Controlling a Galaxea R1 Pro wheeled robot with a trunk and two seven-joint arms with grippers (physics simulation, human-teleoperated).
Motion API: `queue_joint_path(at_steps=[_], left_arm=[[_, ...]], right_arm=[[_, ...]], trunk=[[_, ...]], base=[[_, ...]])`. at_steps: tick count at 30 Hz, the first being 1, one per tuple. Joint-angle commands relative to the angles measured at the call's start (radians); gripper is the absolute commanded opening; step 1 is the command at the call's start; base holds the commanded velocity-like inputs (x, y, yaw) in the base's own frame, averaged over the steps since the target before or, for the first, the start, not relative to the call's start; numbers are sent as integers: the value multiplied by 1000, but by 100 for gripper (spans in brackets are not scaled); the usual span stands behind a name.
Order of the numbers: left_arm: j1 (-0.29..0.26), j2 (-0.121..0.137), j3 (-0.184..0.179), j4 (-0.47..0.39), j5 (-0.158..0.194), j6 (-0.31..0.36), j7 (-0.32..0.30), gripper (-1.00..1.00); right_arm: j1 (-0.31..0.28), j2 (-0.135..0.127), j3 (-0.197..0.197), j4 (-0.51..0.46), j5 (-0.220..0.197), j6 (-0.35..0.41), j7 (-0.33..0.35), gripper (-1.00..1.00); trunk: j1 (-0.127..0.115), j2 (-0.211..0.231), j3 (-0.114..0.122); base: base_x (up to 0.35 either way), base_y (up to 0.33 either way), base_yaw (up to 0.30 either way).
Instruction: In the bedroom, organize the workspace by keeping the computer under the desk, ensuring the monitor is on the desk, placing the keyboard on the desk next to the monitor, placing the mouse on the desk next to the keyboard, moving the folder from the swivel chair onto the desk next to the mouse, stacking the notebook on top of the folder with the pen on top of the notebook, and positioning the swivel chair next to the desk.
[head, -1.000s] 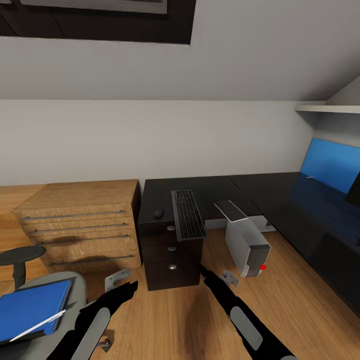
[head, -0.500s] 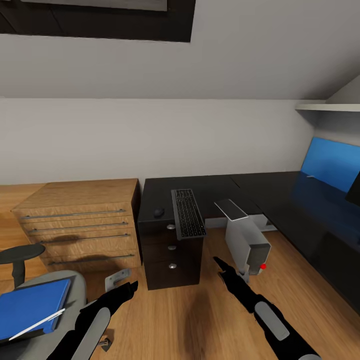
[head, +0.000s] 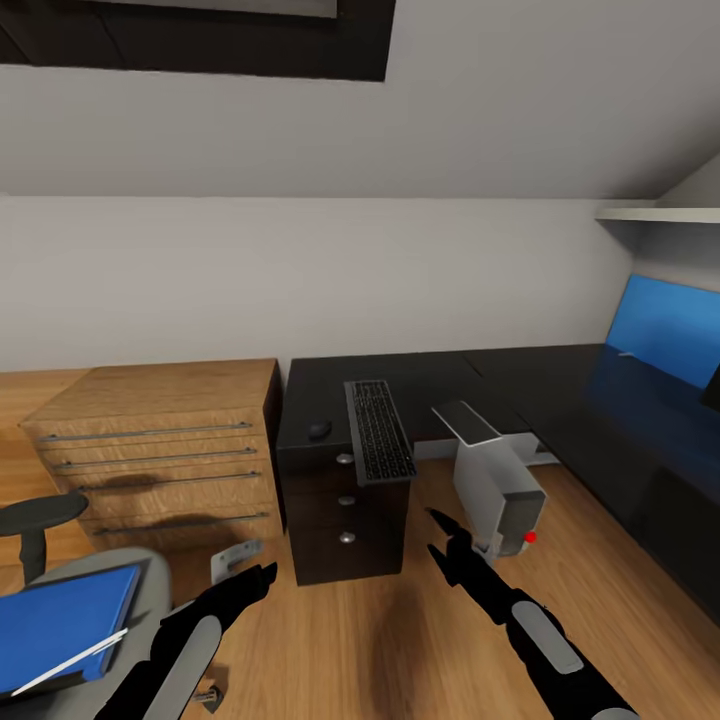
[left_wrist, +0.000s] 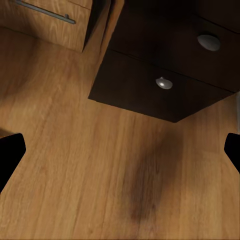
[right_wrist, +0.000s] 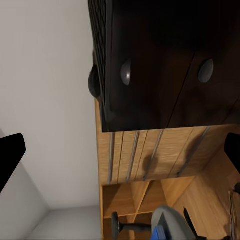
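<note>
The black L-shaped desk (head: 430, 372) stands ahead. The grey keyboard (head: 379, 431) and the dark mouse (head: 319, 429) lie on its left end, above the drawers (head: 345, 500). Beside those drawers the grey computer (head: 497, 485) stands on the floor. A sliver of the monitor (head: 714, 388) shows at the right edge. The blue folder (head: 60, 625) lies on the swivel chair (head: 150, 578) with a thin white pen (head: 70, 658) on it. I cannot make out the notebook. My left gripper (head: 252, 580) (left_wrist: 120, 150) and right gripper (head: 436, 532) (right_wrist: 120, 150) hang open and empty over the floor.
A low oak drawer unit (head: 160, 440) stands left of the desk. A blue panel (head: 665, 328) leans at the back right under a white shelf (head: 660, 214). The dark skylight (head: 200, 40) is overhead. Wood floor (head: 370, 640) lies between me and the desk.
My right arm has swung to the right and its gripper sits slightly higher. The view has shifted a little. My left arm has held still.
</note>
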Motion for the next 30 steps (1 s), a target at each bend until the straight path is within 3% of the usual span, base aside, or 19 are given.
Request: queue_joint_path(at_steps=[1, 7, 17, 30], left_arm=[[-1, 1, -4, -1, 10, 1, 11, 100], [-1, 1, -38, -1, 10, 0, 11, 100], [-1, 3, -40, -1, 11, 0, 11, 100], [-1, 3, -40, -1, 11, 1, 11, 100]], right_arm=[[-1, 4, 4, 0, -8, 1, 0, 100], [-1, 13, 5, -1, -7, -1, -2, 100], [-1, 21, 5, -2, -8, -3, -1, 100], [-1, 35, -3, -31, -8, -5, 5, 100]], trunk=[[0, 0, -1], [0, 0, -1], [0, 0, -1], [0, 0, -1]], base=[[88, 38, 0], [153, 36, 0], [150, 7, 0], [17, 0, 0]])
